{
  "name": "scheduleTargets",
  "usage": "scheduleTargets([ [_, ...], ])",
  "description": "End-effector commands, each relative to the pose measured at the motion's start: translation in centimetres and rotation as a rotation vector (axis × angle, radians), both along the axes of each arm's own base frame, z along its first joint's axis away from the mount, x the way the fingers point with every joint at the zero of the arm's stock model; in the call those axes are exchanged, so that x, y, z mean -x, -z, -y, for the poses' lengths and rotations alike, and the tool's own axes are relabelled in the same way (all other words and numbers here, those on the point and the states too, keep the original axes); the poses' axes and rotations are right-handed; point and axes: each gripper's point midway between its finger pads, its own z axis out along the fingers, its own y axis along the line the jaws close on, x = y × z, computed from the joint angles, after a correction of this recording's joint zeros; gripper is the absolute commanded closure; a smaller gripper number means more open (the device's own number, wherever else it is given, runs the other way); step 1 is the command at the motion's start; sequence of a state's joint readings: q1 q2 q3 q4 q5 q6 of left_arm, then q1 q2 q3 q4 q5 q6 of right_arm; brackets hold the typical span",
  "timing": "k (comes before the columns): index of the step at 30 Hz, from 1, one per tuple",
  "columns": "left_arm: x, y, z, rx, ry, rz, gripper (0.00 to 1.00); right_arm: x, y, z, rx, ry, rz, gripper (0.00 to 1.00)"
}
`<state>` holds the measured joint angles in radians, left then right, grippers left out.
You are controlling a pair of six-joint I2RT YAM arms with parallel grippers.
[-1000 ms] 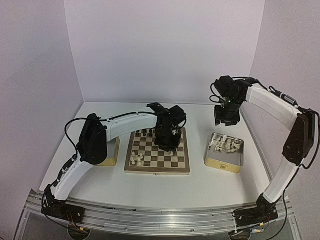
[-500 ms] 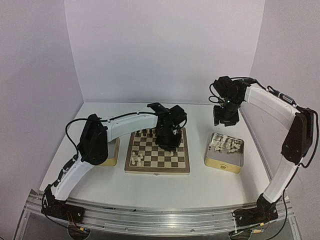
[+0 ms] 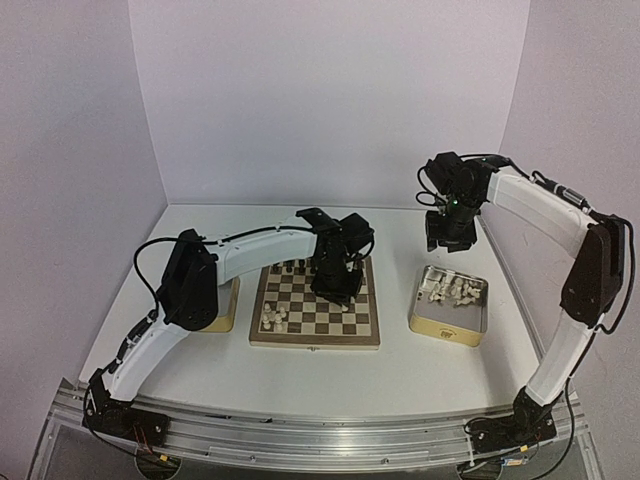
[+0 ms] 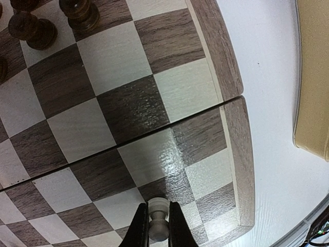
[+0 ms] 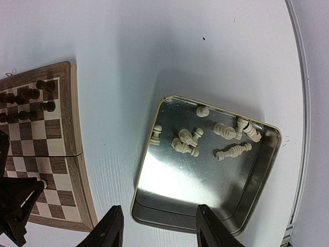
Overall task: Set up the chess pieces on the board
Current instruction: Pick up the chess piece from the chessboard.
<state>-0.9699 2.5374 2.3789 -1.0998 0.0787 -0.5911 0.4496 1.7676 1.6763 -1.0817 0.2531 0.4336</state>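
The wooden chessboard (image 3: 315, 343) lies at the table's middle. A few cream-white chess pieces (image 3: 275, 318) stand on its near-left squares. My left gripper (image 3: 335, 285) hangs low over the board's right half. In the left wrist view it (image 4: 158, 229) is shut on a cream-white pawn (image 4: 158, 216), held upright close over a square near the board's rim (image 4: 234, 149). My right gripper (image 3: 447, 235) is open and empty, high above the metal tin (image 3: 448, 328). Several white pieces (image 5: 195, 141) lie loose in that tin (image 5: 149, 206).
Dark pieces (image 3: 292, 266) stand along the board's far rows; they also show in the left wrist view (image 4: 31, 28) and the right wrist view (image 5: 25, 103). A second yellowish tin (image 3: 226, 310) sits left of the board, partly hidden by my left arm.
My right gripper has drifted slightly left above the tin. My left gripper has stayed almost still over the board with the pawn.
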Motion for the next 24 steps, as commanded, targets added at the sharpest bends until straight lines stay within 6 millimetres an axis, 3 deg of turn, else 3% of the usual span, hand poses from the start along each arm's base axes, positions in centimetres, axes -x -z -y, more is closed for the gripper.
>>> scheduleTargets([
  [1,-0.4,-2.6,0.3,0.025,0.001,0.044,1.00,-0.6,-0.9,-0.6,-0.020,-0.015,0.020,0.53],
  [7,-0.3,-5.2,-2.6,-0.032,-0.050,0.092,1.00,-0.6,-0.9,-0.8,-0.027,-0.019,0.018,0.53],
  [15,1.2,-6.7,-7.2,-0.137,-0.094,0.111,1.00,-0.7,-0.7,-1.1,-0.037,-0.025,0.012,0.53],
  [24,3.0,-4.8,-9.7,-0.171,-0.107,0.060,1.00,-0.9,-0.8,-1.4,-0.051,-0.026,0.013,0.54],
])
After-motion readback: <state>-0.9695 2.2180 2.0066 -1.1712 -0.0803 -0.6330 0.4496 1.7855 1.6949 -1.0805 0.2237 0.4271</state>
